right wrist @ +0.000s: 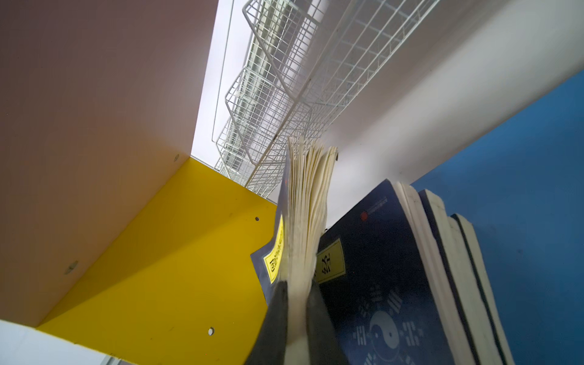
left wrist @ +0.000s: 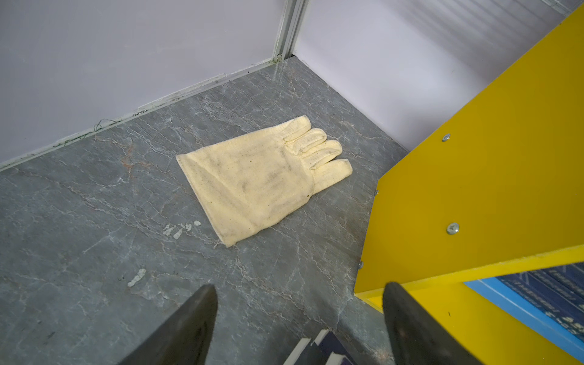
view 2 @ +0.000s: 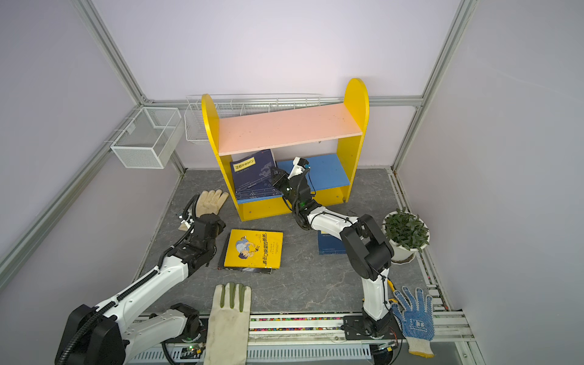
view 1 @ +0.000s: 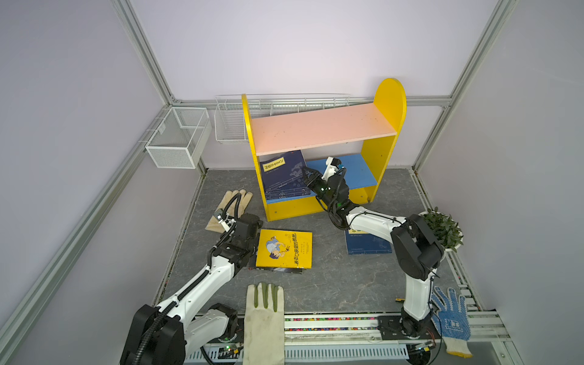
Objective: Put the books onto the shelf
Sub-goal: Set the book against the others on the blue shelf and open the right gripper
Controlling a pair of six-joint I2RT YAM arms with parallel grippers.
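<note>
Your right gripper [right wrist: 297, 284] is squeezed tight on the pages of a navy book [right wrist: 305, 202] with a yellow label. That book is tipped above the blue board [view 1: 354, 172] of the shelf [view 1: 380, 148], at its left end, under the pink board [view 1: 319, 126]. More navy books [right wrist: 388, 259] lie right under it; how many, I cannot tell. Your left gripper [left wrist: 300, 286] has its fingers wide apart and holds nothing. It hangs over the floor [view 1: 331, 284] by the shelf's left corner, near a cream glove [left wrist: 262, 177].

A yellow book [view 1: 284, 249] lies on top of a dark book [view 1: 275, 269], just beside your left arm. Your right arm hides part of a loose navy book [view 1: 366, 246]. A potted plant [view 1: 441, 229] sits close to that arm's elbow.

The floor is grey like cracked stone. The walls [view 1: 284, 47] are pale purple.

Count them: three books on the floor. Three gloves: the cream one, a white glove [view 1: 264, 319] with green fingers, and a blue-dotted glove [view 1: 450, 316]. Two baskets: a mesh basket [view 1: 177, 136] and a long wire basket [view 1: 232, 121], partly behind the shelf. One plant.
</note>
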